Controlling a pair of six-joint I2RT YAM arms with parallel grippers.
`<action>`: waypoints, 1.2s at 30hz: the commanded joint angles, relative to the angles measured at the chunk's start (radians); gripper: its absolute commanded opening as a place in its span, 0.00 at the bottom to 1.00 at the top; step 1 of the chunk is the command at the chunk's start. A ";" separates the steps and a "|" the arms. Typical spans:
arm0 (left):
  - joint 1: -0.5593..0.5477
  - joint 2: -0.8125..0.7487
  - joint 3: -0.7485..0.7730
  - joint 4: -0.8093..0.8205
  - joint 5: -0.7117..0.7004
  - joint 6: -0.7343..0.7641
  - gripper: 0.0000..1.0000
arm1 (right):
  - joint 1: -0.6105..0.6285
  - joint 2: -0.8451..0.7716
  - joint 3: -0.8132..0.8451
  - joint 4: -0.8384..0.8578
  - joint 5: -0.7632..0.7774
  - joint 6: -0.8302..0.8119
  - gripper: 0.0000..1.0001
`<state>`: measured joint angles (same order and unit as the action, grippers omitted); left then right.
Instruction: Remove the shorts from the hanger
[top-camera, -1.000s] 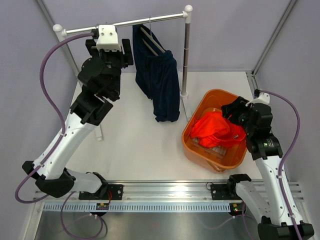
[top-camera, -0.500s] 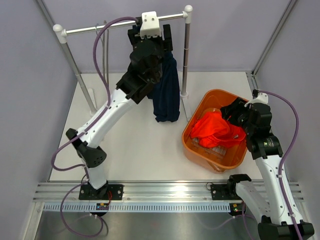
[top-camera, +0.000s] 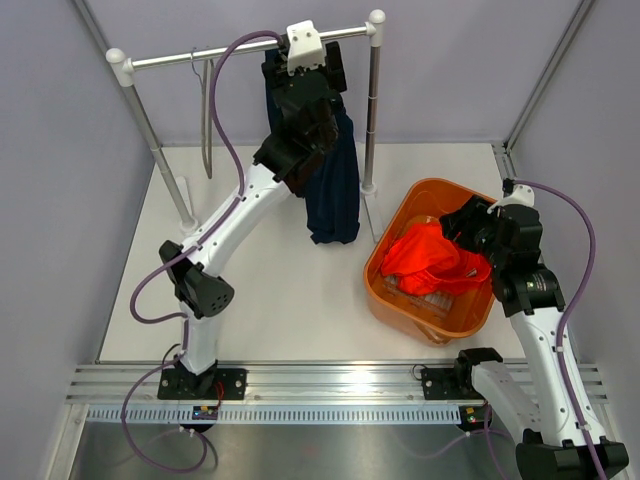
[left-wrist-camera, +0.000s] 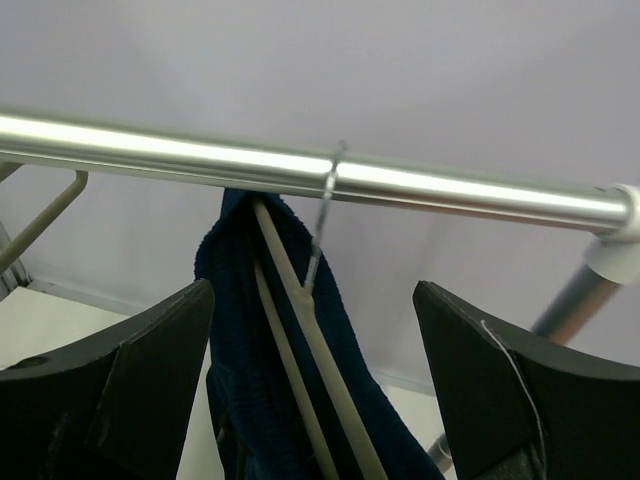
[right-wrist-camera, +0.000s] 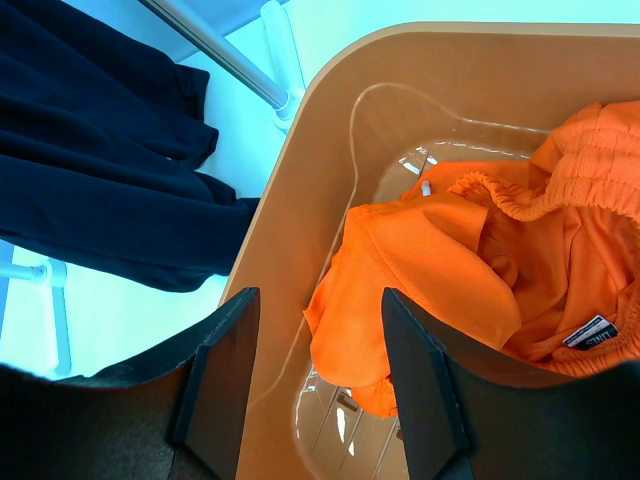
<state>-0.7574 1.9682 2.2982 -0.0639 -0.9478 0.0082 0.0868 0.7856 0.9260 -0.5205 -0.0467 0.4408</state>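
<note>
Navy blue shorts (top-camera: 335, 180) hang from a cream hanger (left-wrist-camera: 310, 370) hooked on the metal rail (top-camera: 240, 48) near its right end. They also show in the left wrist view (left-wrist-camera: 250, 390) and the right wrist view (right-wrist-camera: 90, 190). My left gripper (left-wrist-camera: 315, 390) is open, raised near the rail, its jaws either side of the hanger and shorts without touching. My right gripper (right-wrist-camera: 315, 380) is open and empty above the orange basket (top-camera: 400, 225), over the orange shorts (top-camera: 432, 258) that lie in it.
An empty hanger (top-camera: 207, 110) hangs on the left part of the rail. The rail's right post (top-camera: 372, 110) stands just right of the navy shorts, next to the basket. Grey walls close the sides and back.
My left arm has swung from near the rail's middle to the right, up to the navy shorts, then edged closer. The right arm has hardly moved.
</note>
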 joint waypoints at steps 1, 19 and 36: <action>0.062 0.014 0.052 0.015 0.004 -0.106 0.85 | -0.005 -0.005 0.022 0.008 -0.018 -0.020 0.60; 0.187 0.043 0.078 -0.089 0.274 -0.251 0.81 | -0.005 -0.009 -0.010 0.022 -0.012 -0.017 0.60; 0.188 0.001 0.035 -0.177 0.322 -0.255 0.44 | -0.005 -0.008 -0.026 0.039 -0.018 -0.016 0.61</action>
<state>-0.5728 2.0155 2.3337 -0.2432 -0.6388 -0.2371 0.0868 0.7830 0.9020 -0.5194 -0.0467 0.4408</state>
